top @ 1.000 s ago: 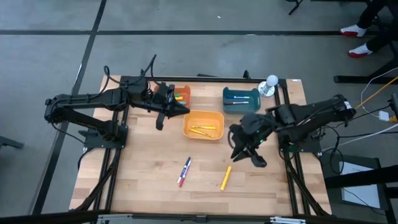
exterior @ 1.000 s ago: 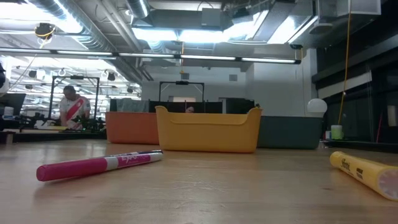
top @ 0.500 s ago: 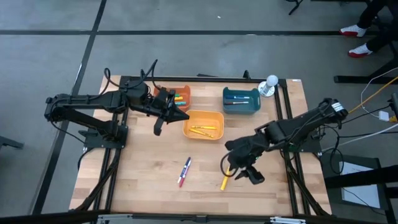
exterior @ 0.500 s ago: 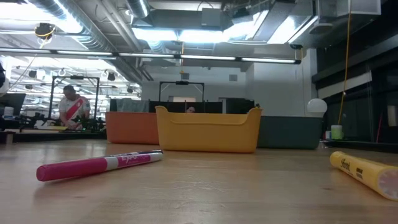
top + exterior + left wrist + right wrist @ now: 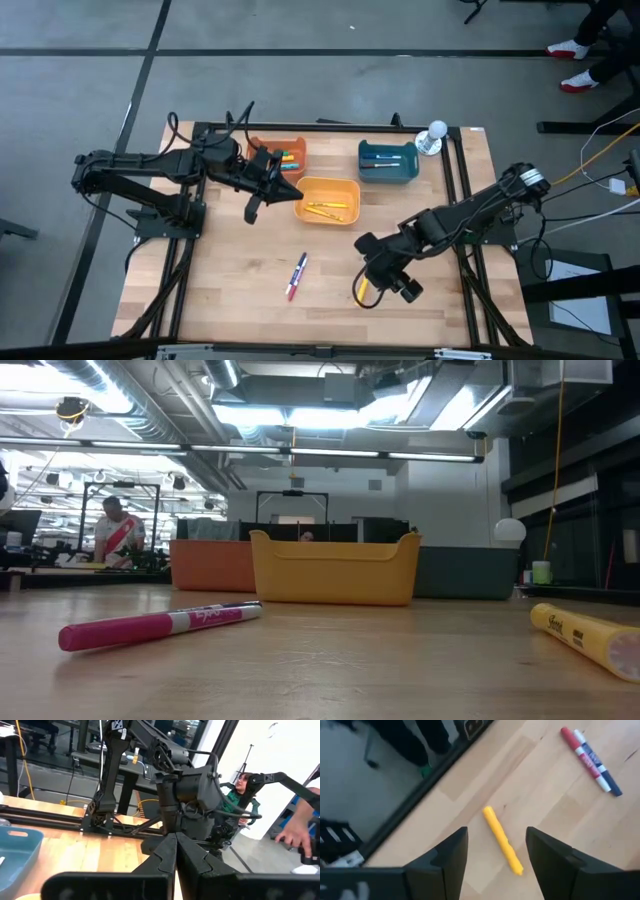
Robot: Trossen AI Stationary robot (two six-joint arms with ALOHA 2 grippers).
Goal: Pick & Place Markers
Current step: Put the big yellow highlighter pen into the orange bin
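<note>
High view: right end effector (image 5: 372,283) lower, nearer yellow marker (image 5: 363,291).

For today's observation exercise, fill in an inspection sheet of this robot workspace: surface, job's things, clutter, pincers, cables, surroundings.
Surface: wooden table, mostly bare.
Job's things: yellow marker, red marker and blue marker loose; more markers in the orange bin, yellow bin and teal bin.
Clutter: white ball at the far edge.
Pincers: right pincer open above the yellow marker; left pincer shut, by the yellow bin.
Cables: on the floor, right.
Surroundings: people in the room beyond.
</note>
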